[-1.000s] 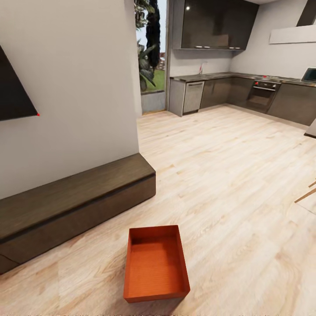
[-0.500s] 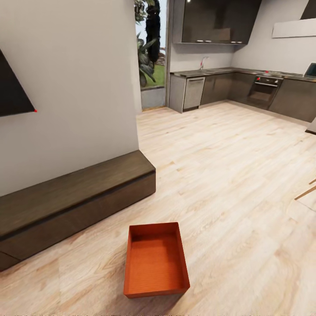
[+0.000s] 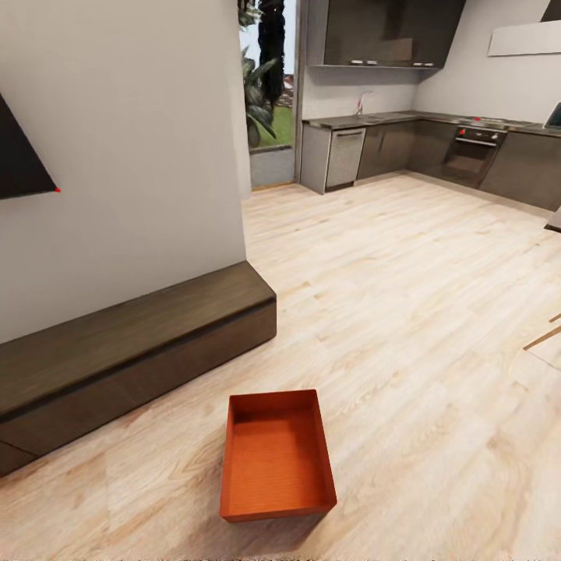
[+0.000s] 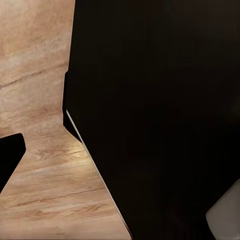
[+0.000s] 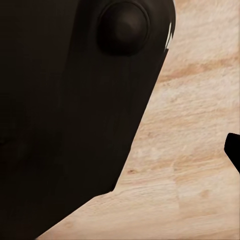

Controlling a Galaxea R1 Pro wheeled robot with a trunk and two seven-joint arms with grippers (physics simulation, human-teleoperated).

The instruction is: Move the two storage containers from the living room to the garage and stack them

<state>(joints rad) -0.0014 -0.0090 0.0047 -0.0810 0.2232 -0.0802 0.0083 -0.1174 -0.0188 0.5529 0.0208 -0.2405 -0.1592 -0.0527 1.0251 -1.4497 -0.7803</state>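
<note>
Nearest to me in the head view, one storage container (image 3: pixel 276 456) sits on the light wood-plank floor (image 3: pixel 421 327) of the living room, low in the middle of my view. It is an orange-red open box with thin walls, resting flat with its long side running away from me, and I can see straight into its bare interior. It stands apart from everything else, with plank floor showing all round it.

To its left and a little farther off, the long low dark-wood bench (image 3: pixel 125 351) runs along the foot of a white wall (image 3: pixel 140 140); its near right corner comes close to the container but does not touch it. A dark panel (image 3: pixel 19 160) hangs on that wall at the far left edge.

Farther off to the right, the floor opens into a kitchen with dark cabinets (image 3: pixel 397 144), a dishwasher (image 3: pixel 343 156) and an oven (image 3: pixel 467 156) under a counter. Between the wall and the kitchen, a tall opening (image 3: pixel 265 86) shows greenery outside.

Both wrist views give me a large dark robot body over the plank floor; I cannot tell whether either gripper is spread or pressed together.
</note>
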